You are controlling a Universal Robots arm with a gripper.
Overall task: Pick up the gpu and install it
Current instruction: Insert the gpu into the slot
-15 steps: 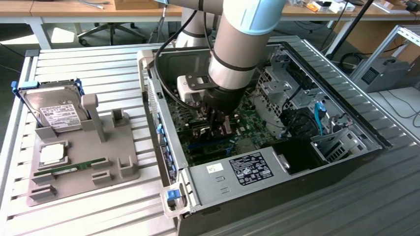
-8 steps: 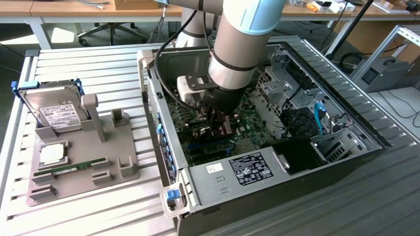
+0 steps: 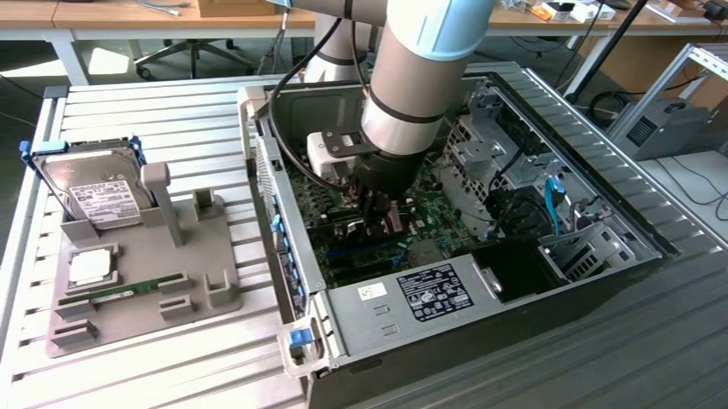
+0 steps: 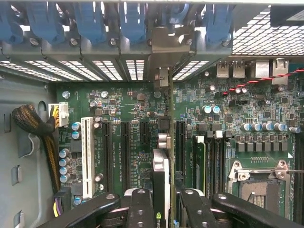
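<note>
My gripper (image 3: pixel 381 213) is down inside the open computer case (image 3: pixel 285 256), over the green motherboard (image 3: pixel 438 217). In the wrist view the gpu (image 4: pixel 161 173) is seen edge-on, a thin dark card standing upright between my two black fingers (image 4: pixel 140 209), and my gripper (image 4: pixel 164 206) is shut on it. Its silver bracket (image 4: pixel 164 76) reaches the rear slot openings below the blue clips (image 4: pixel 133 23). The card lines up with the black expansion slots (image 4: pixel 180 137). I cannot tell whether its edge sits in a slot.
A grey fixture (image 3: pixel 136 290) at the exterior view's left holds a hard drive (image 3: pixel 97 196), a chip (image 3: pixel 91 266) and a green RAM stick (image 3: pixel 125 290). Near the card are a white slot (image 4: pixel 87 156), a cable bundle (image 4: pixel 33 121) and the CPU socket (image 4: pixel 259 185).
</note>
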